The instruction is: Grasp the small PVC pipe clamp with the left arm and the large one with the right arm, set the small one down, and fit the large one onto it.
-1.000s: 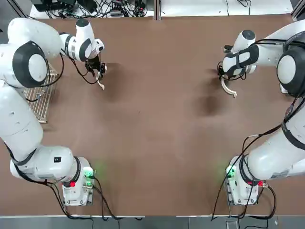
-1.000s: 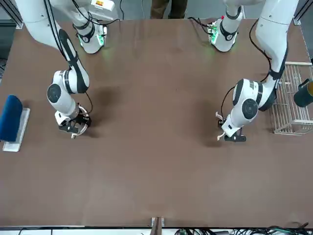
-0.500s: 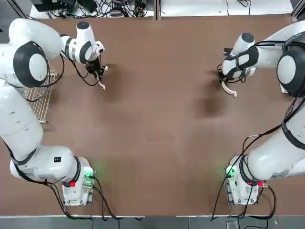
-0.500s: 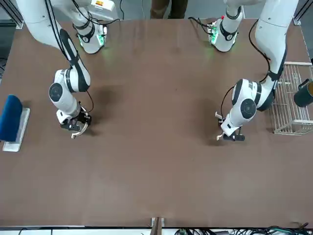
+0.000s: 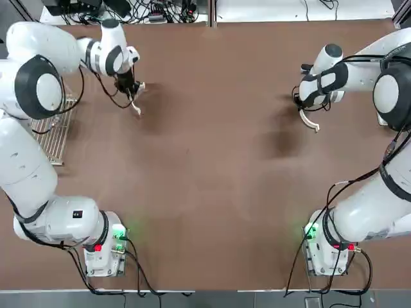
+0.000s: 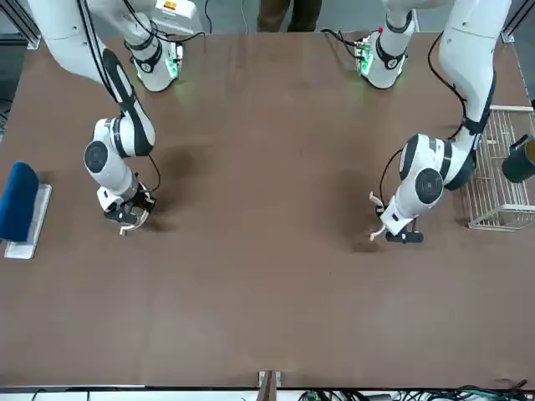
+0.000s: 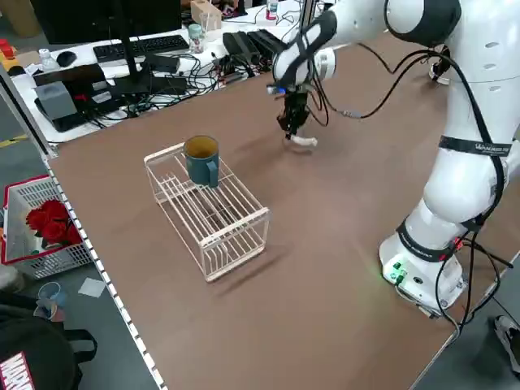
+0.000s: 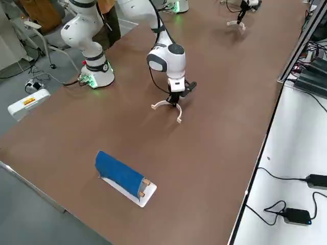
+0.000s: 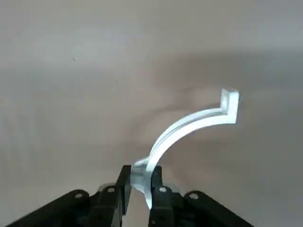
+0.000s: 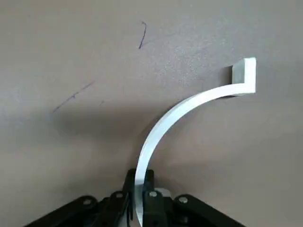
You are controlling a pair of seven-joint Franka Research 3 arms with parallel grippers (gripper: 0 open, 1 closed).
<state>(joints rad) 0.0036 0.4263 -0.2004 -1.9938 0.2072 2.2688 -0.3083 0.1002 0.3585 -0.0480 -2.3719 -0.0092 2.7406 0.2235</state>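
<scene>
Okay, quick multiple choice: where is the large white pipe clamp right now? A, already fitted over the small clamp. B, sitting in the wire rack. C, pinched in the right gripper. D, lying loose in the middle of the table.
C: the large clamp is pinched between the closed fingers of the right gripper, while the small clamp sits far across the table in the left gripper.

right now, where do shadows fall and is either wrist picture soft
Top view: soft dark patch on the table near the right claw. Left wrist view: hazy, small clamp slightly blurred over a faint shadow. Right wrist view: sharper, large clamp above a dark shadow band.
</scene>
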